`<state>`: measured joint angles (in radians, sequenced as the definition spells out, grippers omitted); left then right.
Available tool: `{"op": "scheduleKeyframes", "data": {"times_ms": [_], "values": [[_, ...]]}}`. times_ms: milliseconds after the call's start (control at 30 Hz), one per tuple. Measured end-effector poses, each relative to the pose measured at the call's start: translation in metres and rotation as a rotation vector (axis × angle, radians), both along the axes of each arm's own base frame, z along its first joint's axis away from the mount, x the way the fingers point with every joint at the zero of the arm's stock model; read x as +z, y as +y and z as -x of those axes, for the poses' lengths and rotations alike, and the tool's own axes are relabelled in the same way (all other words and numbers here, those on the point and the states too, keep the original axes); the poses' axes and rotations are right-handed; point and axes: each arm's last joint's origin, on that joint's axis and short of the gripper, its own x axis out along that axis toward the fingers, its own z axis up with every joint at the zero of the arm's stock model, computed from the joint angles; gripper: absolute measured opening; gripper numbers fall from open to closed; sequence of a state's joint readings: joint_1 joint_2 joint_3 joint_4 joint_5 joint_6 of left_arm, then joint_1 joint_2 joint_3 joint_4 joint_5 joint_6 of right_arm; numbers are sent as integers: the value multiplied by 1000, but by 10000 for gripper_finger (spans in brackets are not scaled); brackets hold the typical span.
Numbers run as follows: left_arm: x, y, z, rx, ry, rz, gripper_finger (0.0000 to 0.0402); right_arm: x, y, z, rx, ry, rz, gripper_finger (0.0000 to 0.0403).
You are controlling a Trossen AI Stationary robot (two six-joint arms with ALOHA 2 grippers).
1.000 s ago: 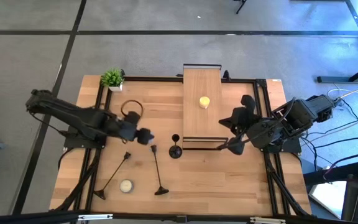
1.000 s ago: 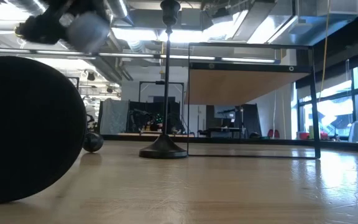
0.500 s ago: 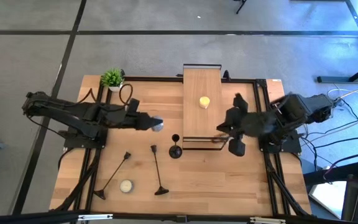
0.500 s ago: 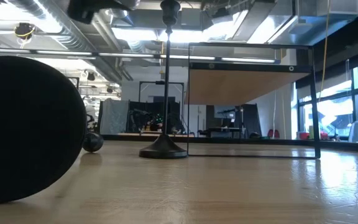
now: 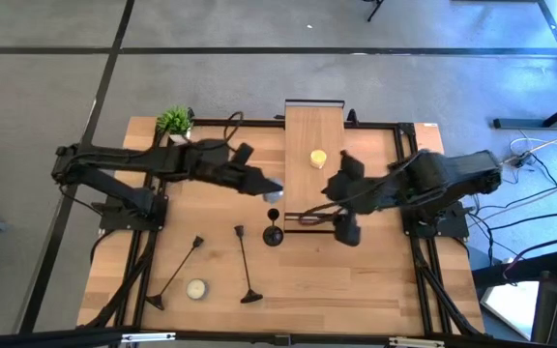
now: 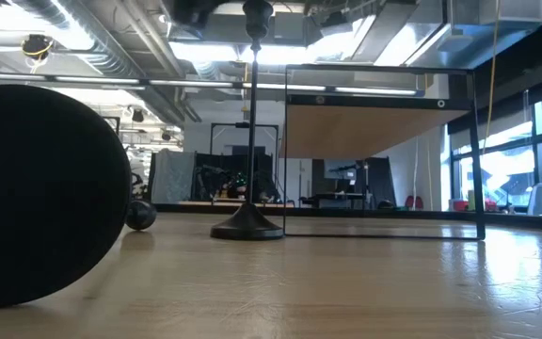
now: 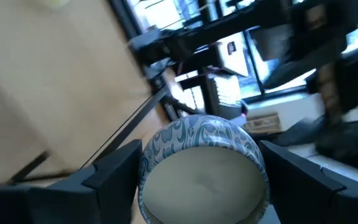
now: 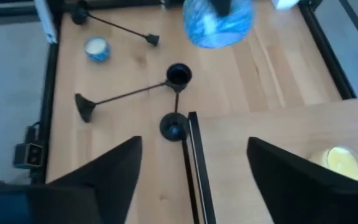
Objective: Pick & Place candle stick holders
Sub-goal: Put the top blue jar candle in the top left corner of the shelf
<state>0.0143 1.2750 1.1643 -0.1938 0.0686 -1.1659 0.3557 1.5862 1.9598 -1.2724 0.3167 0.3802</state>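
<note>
One candle stick holder (image 5: 273,232) stands upright on its round base just left of the raised wooden shelf (image 5: 314,126), and shows in the low view (image 6: 252,122) and the right wrist view (image 8: 174,127). Two more holders (image 5: 177,271) (image 5: 246,266) lie flat on the table near its front left. My left gripper (image 5: 269,190) hangs above the upright holder, shut on a blue-and-white patterned candle tin (image 7: 201,168). My right gripper (image 5: 344,230) hovers open over the shelf's near edge, right of the upright holder, with nothing between its fingers (image 8: 98,180). My left gripper pinches the candle tin by its round side wall (image 7: 151,158), one finger on each opposite side. The fingers come nearly level from the table's left. The tin is lifted clear of the table, and its pale wax top faces back toward the wrist.
A yellow candle (image 5: 318,158) sits on the shelf. A white candle (image 5: 196,288) stands between the two lying holders. A small green plant (image 5: 174,121) stands at the far left corner. In the low view one lying holder's base (image 6: 45,193) fills the left.
My left gripper has carried the candle tin up and toward the table's right, from over the left half to above the upright holder. My right gripper has moved toward the table's left along the shelf's near edge, and its fingers now stand apart. The holders have not moved.
</note>
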Motion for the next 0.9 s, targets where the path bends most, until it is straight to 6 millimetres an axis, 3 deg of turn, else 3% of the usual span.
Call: {"op": "scheduleKeyframes", "data": {"times_ms": [167, 300, 467, 700, 900], "values": [[13, 8, -19, -29, 13, -42, 288, -24, 2, -26, -112, 73, -7, 325], [10, 7, -24, -69, 71, -59, 288, -35, 0, -31, -181, 131, 5, 327], [5, 7, -26, -79, 96, -59, 288, -26, -2, -30, -227, 83, 30, 327], [6, 8, -31, -99, 63, -57, 288, -2, -2, -32, -131, -52, 70, 327], [6, 9, -31, -102, 58, -62, 288, -9, -3, -41, -85, -14, 64, 327]]}}
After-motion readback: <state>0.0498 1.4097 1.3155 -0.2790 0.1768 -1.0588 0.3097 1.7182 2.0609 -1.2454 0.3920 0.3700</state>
